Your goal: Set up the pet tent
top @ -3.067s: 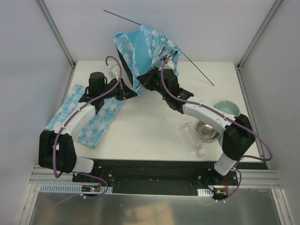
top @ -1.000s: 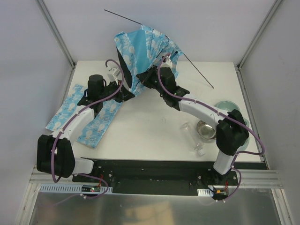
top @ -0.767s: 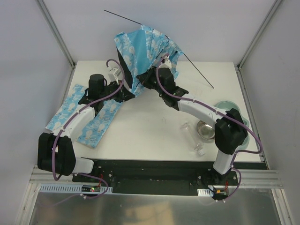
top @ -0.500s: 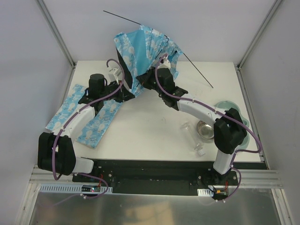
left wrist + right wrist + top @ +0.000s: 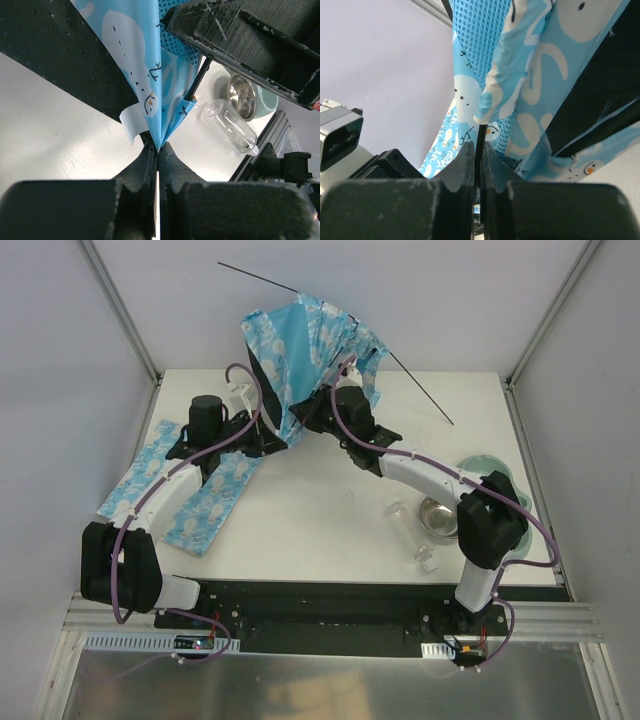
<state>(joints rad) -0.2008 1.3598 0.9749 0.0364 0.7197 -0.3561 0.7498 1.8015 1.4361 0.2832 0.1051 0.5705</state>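
The pet tent (image 5: 300,345), blue fabric with pale white snowman print and a black base panel, hangs bunched and lifted at the table's back middle. A thin black pole (image 5: 420,388) runs out of it to both sides. My left gripper (image 5: 272,440) is shut on the tent's lower fabric corner (image 5: 158,142). My right gripper (image 5: 312,412) is shut on a thin black pole end (image 5: 479,137) that comes out of a fabric sleeve. The two grippers are close together under the tent.
A flat light-blue printed mat (image 5: 185,485) lies at the left under the left arm. A metal bowl (image 5: 442,517) and a pale green bowl (image 5: 487,472) stand at the right. A clear plastic bottle (image 5: 412,535) lies near them, also in the left wrist view (image 5: 231,126).
The right arm has reached a little further in towards the tent and the left gripper. The tent and its pole have shifted slightly left. Both grips are unchanged.
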